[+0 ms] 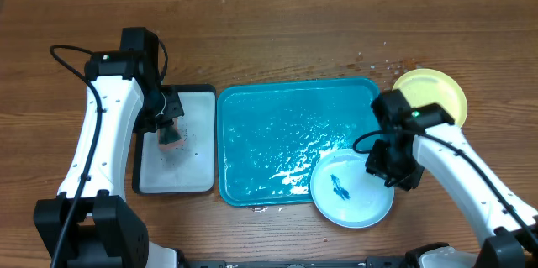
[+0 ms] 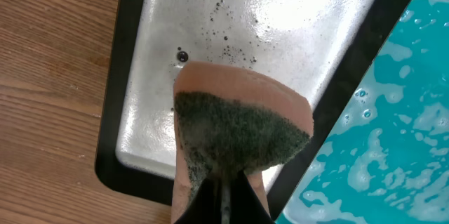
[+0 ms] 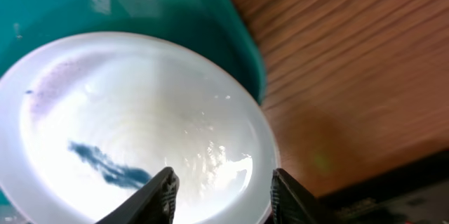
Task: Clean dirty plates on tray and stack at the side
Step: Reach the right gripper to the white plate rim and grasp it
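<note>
Bright overhead light glares off the wet tray (image 1: 252,125) and white plate (image 3: 140,112); the right wrist view's counter (image 3: 351,76) blurs.

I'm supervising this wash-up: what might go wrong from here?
The pale blue plate overhangs a corner of the wet turquoise tray, so pressing it may tip it off. The open right tool sits near its blue smear and could spread it. The sponge in the left tool may drip.
</note>
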